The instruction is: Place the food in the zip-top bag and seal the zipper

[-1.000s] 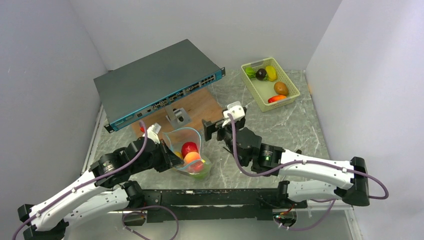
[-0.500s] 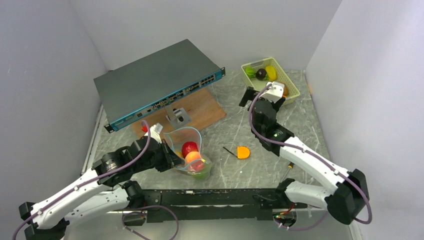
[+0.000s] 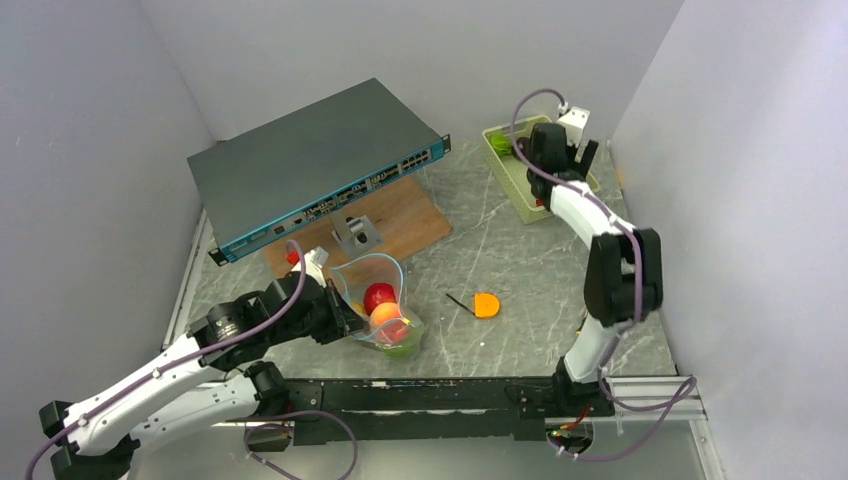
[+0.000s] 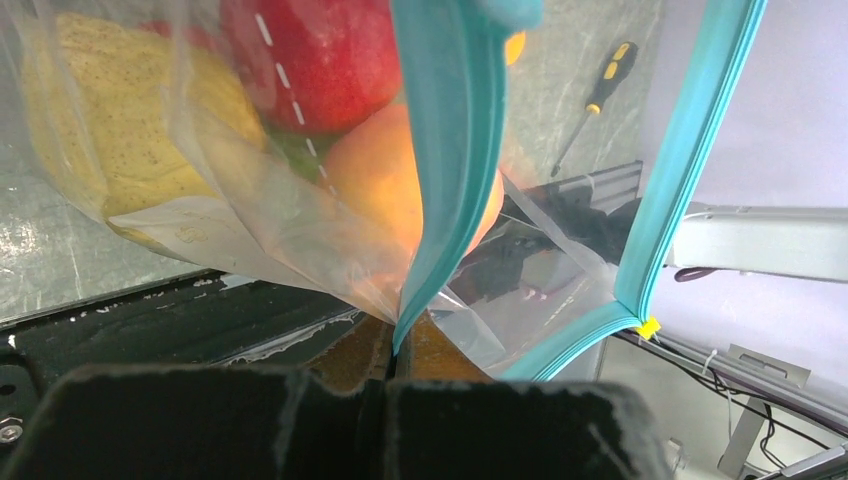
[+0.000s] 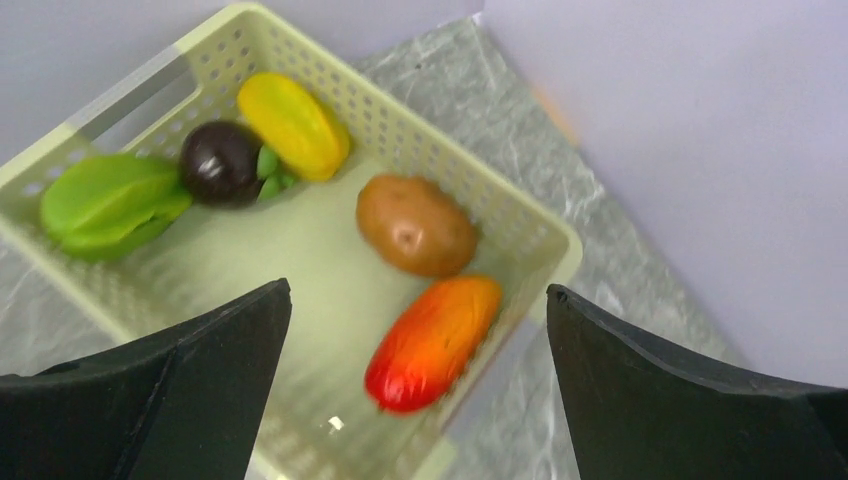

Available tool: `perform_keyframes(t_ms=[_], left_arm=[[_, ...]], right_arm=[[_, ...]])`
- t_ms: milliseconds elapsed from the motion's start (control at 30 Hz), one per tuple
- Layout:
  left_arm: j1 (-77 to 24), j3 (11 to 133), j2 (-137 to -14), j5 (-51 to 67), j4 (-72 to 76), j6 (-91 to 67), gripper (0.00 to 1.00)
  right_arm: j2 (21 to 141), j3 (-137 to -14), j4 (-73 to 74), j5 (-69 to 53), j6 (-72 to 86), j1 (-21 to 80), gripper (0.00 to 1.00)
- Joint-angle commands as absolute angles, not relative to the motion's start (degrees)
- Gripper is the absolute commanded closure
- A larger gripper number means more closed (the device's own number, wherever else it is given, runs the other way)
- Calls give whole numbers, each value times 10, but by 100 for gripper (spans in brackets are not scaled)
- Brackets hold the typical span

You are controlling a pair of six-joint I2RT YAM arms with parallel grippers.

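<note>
Colour rundown from my side: zip-top bag (image 4: pixel 250 230) is clear with a teal zipper (image 4: pixel 445 150). Inside there's a red apple (image 4: pixel 320 60), orange peach (image 4: pixel 375 180) and a yellow lemon (image 4: pixel 90 130) with dark speckles. The basket (image 5: pixel 430 150) is pale green with a dotted lattice and holds 5 bits: green fruit (image 5: pixel 110 205), dark purple plum (image 5: pixel 220 160), yellow fruit (image 5: pixel 293 125), brown potato (image 5: pixel 415 225), red-to-orange mango (image 5: pixel 435 340). The table (image 3: pixel 520 260) is grey marble with white veins.

We log the zip-top bag (image 4: pixel 250 200) as thin clear plastic, glossy and creased; its zipper (image 4: pixel 450 150) is a smooth teal plastic strip. Inside, the apple (image 4: pixel 310 60) is glossy, the lemon (image 4: pixel 90 110) dimpled. The basket (image 5: pixel 440 150) is pale perforated plastic, the potato (image 5: pixel 415 225) matt. The table (image 3: pixel 520 260) looks like veined stone, the board (image 3: pixel 405 215) bare wood, the switch (image 3: pixel 300 160) matt grey metal.
</note>
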State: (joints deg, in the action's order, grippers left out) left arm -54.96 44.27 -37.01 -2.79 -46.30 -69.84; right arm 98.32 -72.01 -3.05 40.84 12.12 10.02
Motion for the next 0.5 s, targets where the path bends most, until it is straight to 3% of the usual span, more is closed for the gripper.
perform_keyframes(t_ms=[0, 467], left_arm=[[-551, 460, -382, -18, -469, -694, 100], [-551, 444, -378, -16, -466, -694, 100]], right_arm=[[1082, -865, 69, 357, 59, 59, 1], [1329, -1142, 188, 333, -44, 15, 1]])
